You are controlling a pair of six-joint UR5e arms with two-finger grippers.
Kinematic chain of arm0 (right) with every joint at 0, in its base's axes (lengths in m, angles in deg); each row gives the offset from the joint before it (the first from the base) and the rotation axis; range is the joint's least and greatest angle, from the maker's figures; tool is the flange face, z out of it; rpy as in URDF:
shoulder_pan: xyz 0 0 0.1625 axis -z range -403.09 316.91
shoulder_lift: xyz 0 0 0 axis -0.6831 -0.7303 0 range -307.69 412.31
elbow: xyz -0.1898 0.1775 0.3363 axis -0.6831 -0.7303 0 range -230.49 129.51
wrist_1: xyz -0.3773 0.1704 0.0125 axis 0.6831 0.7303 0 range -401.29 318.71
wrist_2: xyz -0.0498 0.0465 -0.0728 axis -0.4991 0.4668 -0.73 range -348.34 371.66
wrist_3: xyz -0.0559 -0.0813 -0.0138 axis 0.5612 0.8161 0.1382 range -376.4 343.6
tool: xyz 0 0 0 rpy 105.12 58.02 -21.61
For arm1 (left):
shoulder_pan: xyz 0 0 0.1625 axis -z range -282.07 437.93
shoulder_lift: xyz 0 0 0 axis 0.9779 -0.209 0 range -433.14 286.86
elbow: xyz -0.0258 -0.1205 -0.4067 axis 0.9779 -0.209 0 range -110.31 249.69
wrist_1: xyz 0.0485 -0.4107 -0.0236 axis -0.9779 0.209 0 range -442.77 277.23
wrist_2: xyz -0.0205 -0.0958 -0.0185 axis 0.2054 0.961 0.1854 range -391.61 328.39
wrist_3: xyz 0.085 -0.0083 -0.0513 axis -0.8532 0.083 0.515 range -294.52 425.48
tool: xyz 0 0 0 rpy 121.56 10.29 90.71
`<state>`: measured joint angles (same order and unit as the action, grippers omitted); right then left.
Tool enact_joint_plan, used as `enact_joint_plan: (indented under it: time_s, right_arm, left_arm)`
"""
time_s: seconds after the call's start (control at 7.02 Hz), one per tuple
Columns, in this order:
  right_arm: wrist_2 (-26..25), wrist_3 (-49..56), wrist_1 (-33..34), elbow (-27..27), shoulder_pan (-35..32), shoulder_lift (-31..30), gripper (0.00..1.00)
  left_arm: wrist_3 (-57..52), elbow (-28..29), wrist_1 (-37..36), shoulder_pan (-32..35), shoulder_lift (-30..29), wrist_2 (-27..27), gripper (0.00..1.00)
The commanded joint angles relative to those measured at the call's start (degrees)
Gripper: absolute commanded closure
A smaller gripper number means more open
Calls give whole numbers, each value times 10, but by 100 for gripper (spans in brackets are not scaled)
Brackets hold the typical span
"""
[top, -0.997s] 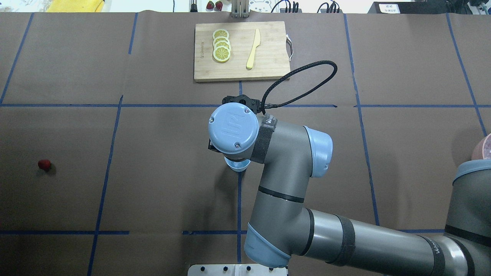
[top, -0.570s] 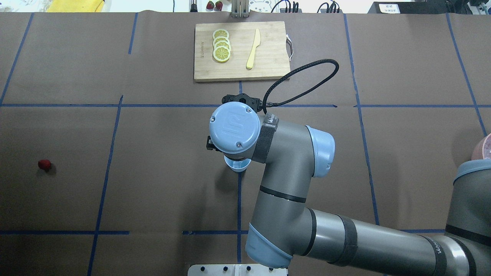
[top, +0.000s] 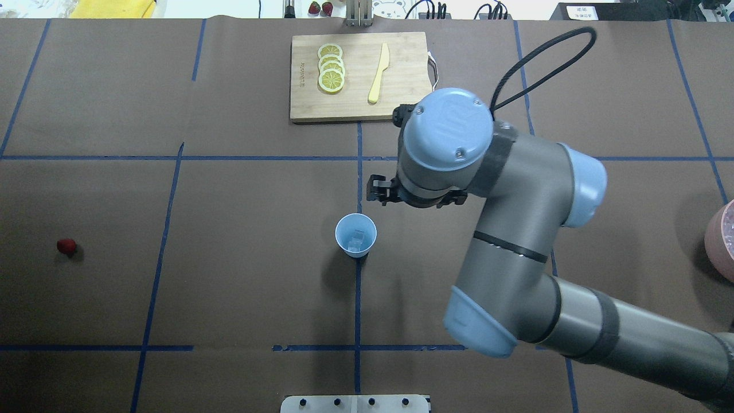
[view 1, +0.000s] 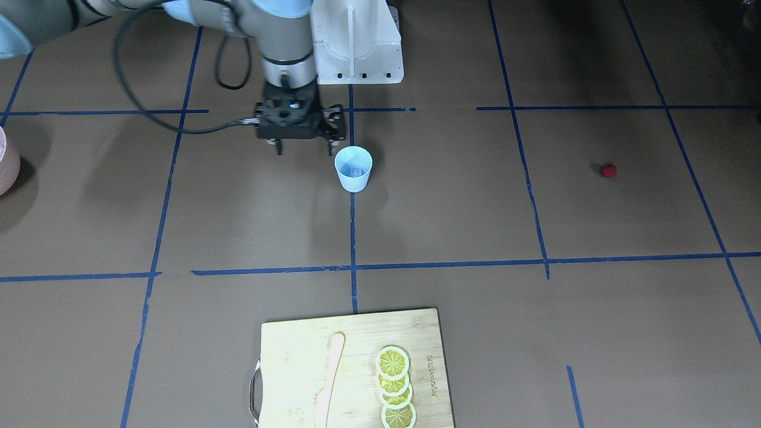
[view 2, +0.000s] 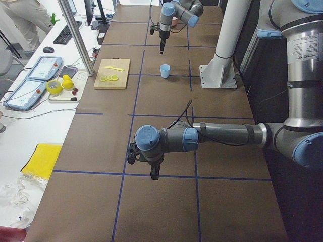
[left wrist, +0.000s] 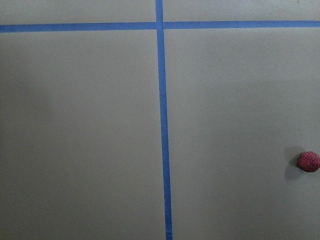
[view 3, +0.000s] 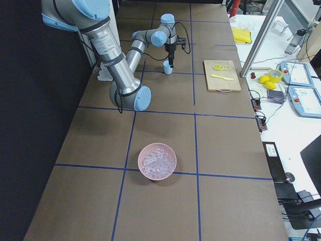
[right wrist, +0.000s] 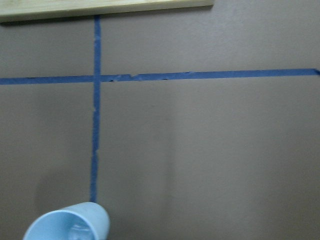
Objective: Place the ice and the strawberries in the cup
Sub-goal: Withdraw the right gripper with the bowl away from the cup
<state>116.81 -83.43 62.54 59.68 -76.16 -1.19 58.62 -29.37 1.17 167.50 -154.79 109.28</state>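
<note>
The light blue cup (top: 355, 235) stands upright at the table's middle, also in the front view (view 1: 353, 168) and at the bottom left of the right wrist view (right wrist: 70, 225). One clear piece of ice (top: 359, 238) lies inside it. My right gripper (view 1: 304, 147) hangs open and empty, beside the cup on my right and apart from it. The red strawberry (top: 66, 246) lies alone far to my left, and shows at the right edge of the left wrist view (left wrist: 308, 161). My left gripper (view 2: 153, 174) points down over the table; it is empty, but I cannot tell whether it is open.
A pink bowl (view 3: 173, 161) heaped with ice (view 3: 157, 160) sits at my far right (top: 723, 241). A wooden cutting board (top: 401, 63) with lime slices (top: 331, 67) and a yellow knife (top: 379, 73) lies at the far middle. Blue tape lines cross the brown table cover.
My right arm has swung right and away from me, off the cup it was covering. The cup now shows whole, with a piece of ice in it.
</note>
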Motion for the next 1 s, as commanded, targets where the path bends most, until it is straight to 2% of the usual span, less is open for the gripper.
enact_joint_plan:
  time_s: [0.0, 0.28, 0.85]
  right_arm:
    - [72, 154, 3, 77, -83, -116, 0]
    - [143, 320, 3, 109, -182, -217, 0]
    - [276, 704, 0, 96, -421, -397, 0]
  left_arm:
    - [0, -1, 0, 0, 0, -1, 0]
    - [0, -1, 0, 0, 0, 0, 0]
    - [0, -1, -1, 0, 0, 0, 0]
